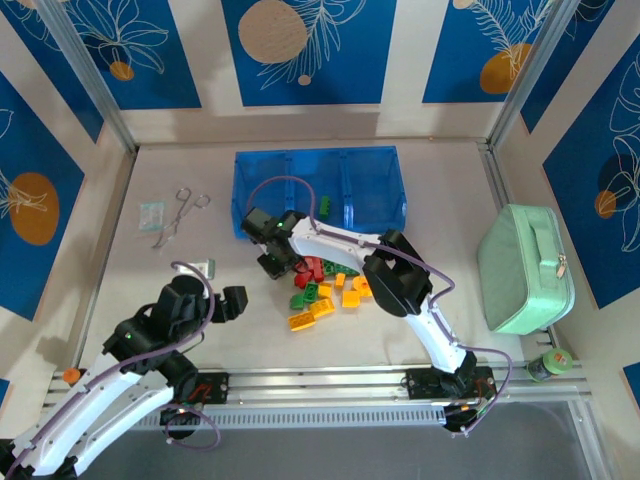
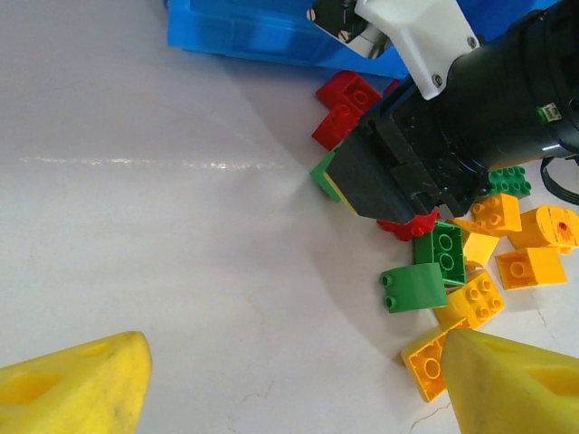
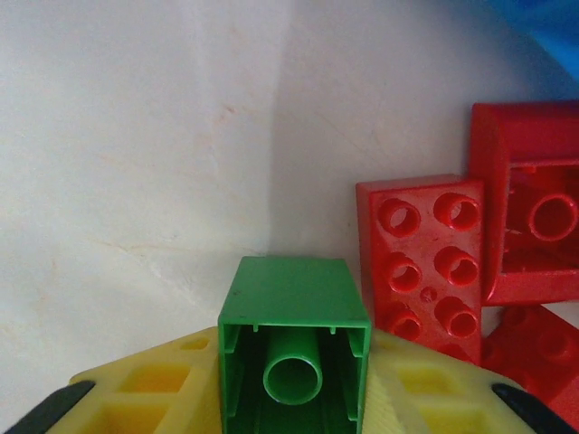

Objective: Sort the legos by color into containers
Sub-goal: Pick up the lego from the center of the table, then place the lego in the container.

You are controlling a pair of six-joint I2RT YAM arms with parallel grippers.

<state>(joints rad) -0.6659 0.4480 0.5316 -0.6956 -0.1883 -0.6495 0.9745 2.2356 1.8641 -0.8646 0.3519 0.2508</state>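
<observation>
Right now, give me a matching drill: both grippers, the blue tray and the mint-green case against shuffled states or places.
1 right gripper
2 left gripper
3 blue tray
4 mint-green case

A open, holding nothing
B right side of the table
C far side, behind the brick pile
D shut on a green brick

Pairs: 1-D, 2-A, 3-C, 4-B
</observation>
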